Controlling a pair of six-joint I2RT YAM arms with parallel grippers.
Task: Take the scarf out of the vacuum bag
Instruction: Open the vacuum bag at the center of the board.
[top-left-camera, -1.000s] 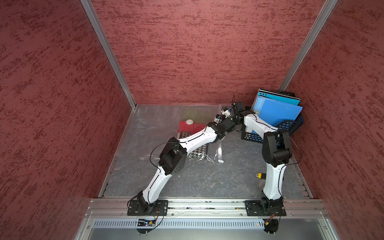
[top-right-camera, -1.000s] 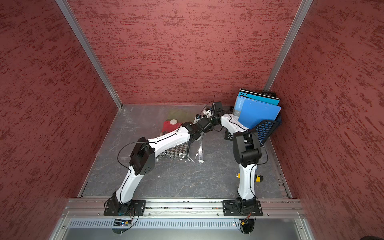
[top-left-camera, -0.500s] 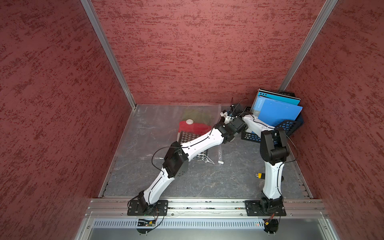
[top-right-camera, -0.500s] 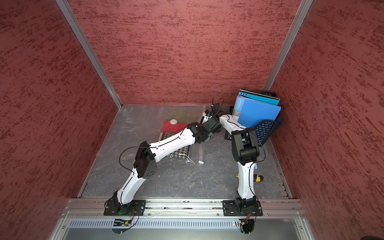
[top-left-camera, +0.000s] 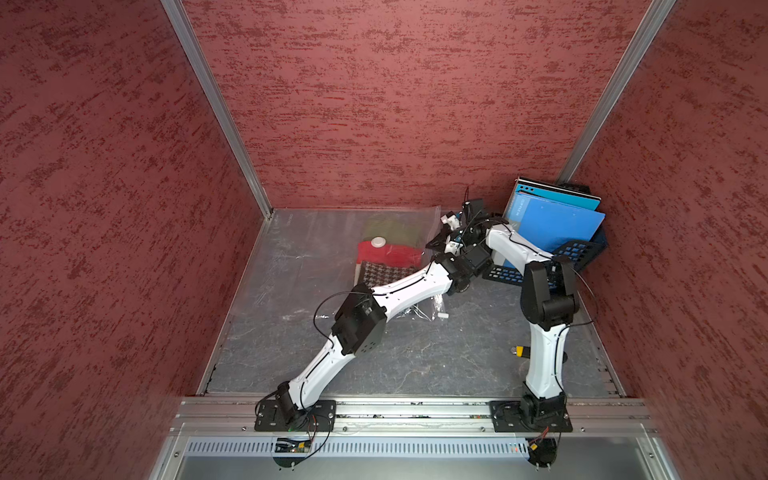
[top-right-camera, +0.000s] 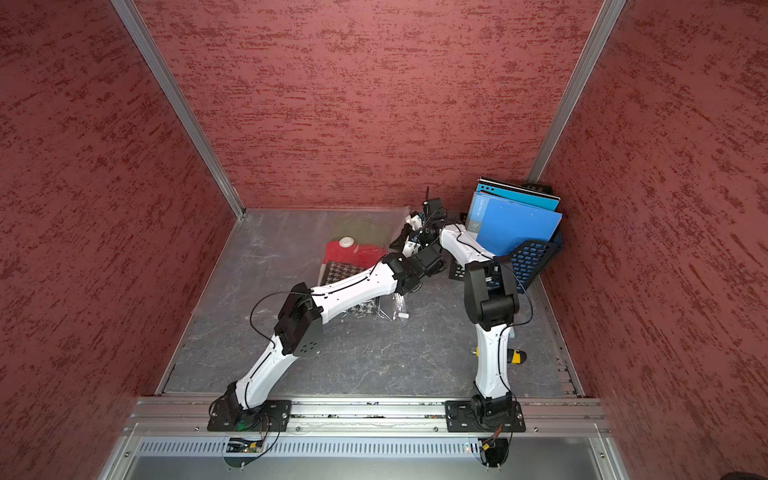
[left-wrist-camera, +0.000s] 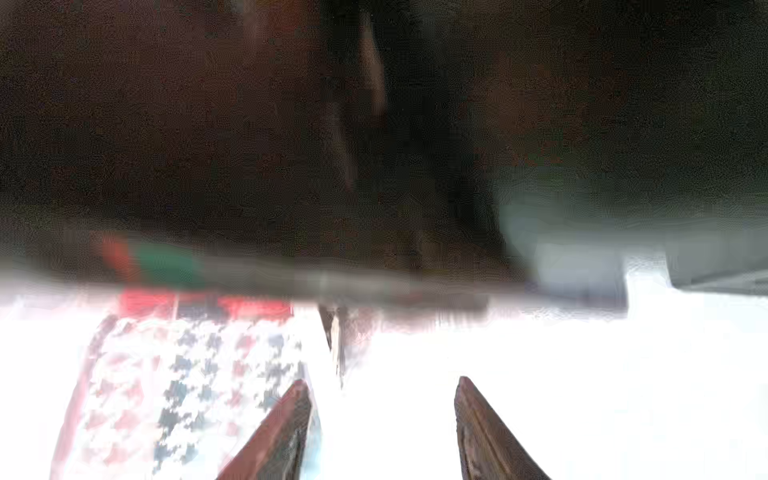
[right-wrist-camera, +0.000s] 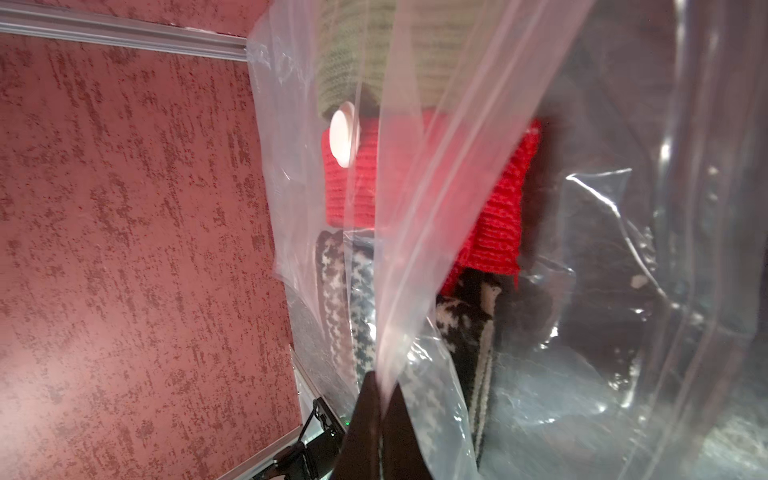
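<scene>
At the back of the table (top-left-camera: 415, 357), the vacuum bag (top-left-camera: 316, 249) lies flat, and you can see right through it. Inside it are 3 folded scarves in a row. 1 green scarf (top-left-camera: 392, 227) is next to the back wall, 1 red scarf (top-left-camera: 401, 254) is in the middle, and 1 black-and-white checked scarf (top-left-camera: 380, 272) is nearest the arms, partly under the left arm. All 3 are inside the bag. 1 round white valve cap (top-left-camera: 378, 242) sits on top of the bag where green meets red. 1 small white slider clip (top-left-camera: 444, 316) rests by the bag's crumpled near corner. The right gripper (right-wrist-camera: 380, 384) is squeezed tight on a thin fold of the bag's plastic and holds that edge. The left gripper (left-wrist-camera: 381, 380) is about half open with nothing between its 2 fingers, just beside the checked scarf; that view is blurry. Over in the back right corner, 1 dark basket (top-left-camera: 579, 253) leans tilted and holds 2 blue folders (top-left-camera: 557, 226).
</scene>
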